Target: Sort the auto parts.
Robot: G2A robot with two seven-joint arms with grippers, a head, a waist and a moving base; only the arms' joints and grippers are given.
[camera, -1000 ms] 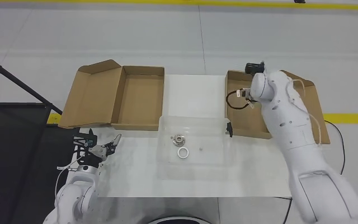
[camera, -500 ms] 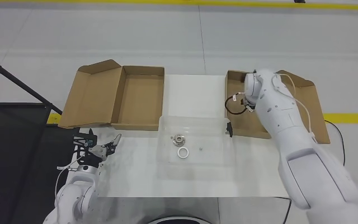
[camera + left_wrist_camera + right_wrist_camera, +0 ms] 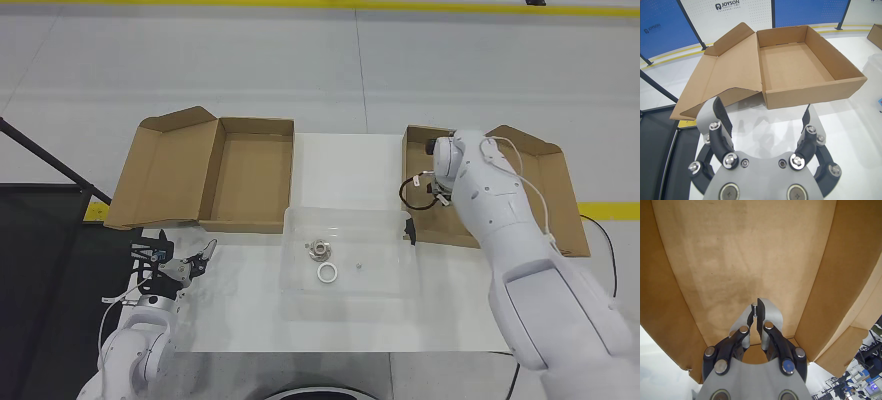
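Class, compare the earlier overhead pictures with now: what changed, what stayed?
Above the right box, the right arm turned and shifted slightly toward the tray; the right hand grips a small screw. The left hand, tray and left box stayed put.

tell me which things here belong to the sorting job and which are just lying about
Job: screw in the shut right tool, over the right cardboard box; metal part and white ring in the clear bin; left cardboard box; open left tool.
Lying about: blue panels, yellow floor line, black surface beside the table.
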